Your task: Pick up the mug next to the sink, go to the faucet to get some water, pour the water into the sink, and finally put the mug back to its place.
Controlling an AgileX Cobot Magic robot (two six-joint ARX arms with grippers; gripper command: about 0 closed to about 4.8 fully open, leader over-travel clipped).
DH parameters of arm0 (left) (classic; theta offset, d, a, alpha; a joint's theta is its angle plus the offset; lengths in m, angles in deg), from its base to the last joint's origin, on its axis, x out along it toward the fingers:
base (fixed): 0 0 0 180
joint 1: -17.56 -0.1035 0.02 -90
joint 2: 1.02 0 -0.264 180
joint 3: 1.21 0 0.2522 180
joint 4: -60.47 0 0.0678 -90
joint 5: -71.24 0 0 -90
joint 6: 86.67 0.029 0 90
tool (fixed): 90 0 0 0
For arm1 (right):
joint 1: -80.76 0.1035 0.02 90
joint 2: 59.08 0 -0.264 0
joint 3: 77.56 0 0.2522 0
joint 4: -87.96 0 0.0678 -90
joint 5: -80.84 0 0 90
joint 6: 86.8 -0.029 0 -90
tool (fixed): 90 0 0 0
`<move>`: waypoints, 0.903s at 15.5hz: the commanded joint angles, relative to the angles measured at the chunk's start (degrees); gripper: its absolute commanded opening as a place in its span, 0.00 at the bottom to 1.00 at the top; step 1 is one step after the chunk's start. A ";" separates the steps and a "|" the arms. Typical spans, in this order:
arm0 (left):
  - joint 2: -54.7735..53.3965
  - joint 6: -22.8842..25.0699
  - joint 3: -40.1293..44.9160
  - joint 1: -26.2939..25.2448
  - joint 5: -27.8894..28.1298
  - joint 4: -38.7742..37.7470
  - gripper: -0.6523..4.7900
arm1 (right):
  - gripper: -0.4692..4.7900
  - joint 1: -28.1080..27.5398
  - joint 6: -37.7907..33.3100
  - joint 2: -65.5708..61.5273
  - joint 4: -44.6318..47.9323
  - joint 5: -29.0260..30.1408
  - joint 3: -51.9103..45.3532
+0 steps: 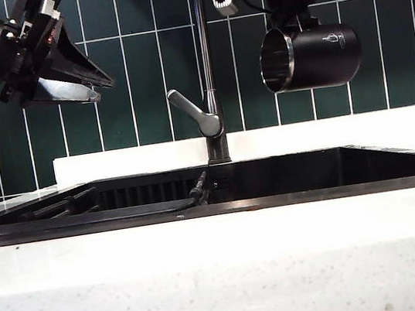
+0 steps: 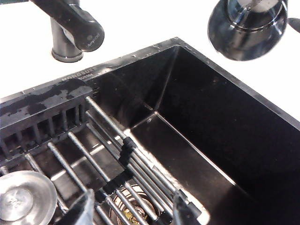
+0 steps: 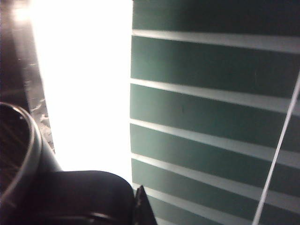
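While the right gripper (image 1: 298, 20) holds the mug (image 1: 311, 56) on its side, high above the right half of the sink (image 1: 289, 178), its fingers are clamped near the handle and the steel mouth faces left toward the faucet (image 1: 206, 62). Any water would fall from well above the basin, so it could splash onto the white counter (image 1: 226, 278). A slip on that small hold would drop the mug into the basin. The left gripper (image 1: 75, 77) hovers at upper left, fingers partly open and empty. Between them stands the faucet's grey lever (image 1: 195, 113). Below, a dark rack (image 2: 122, 164) and a metal strainer (image 2: 26, 199) occupy the left of the basin.
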 commanded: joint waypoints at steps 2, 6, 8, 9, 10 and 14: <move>1.73 -0.09 0.04 0.07 -0.37 -2.01 0.51 | 0.09 -7.17 -25.11 0.59 4.72 -4.31 0.42; 3.17 -0.07 0.04 0.07 -0.24 -2.12 0.51 | 0.09 -17.42 -52.37 0.68 0.63 1.88 0.42; 3.17 -0.04 0.04 0.07 -0.13 -2.01 0.51 | 0.09 -20.90 -59.45 0.68 -0.39 6.82 0.42; 3.17 0.22 0.04 0.09 0.07 -2.01 0.50 | 0.09 -24.13 -66.77 0.66 -0.33 12.33 0.42; 3.17 0.37 0.04 0.13 0.07 -1.95 0.50 | 0.09 -26.38 -71.43 0.55 0.11 15.21 0.39; 3.17 2.19 0.04 0.13 0.09 -1.88 0.50 | 0.09 -30.97 -75.56 0.57 5.05 20.59 -2.21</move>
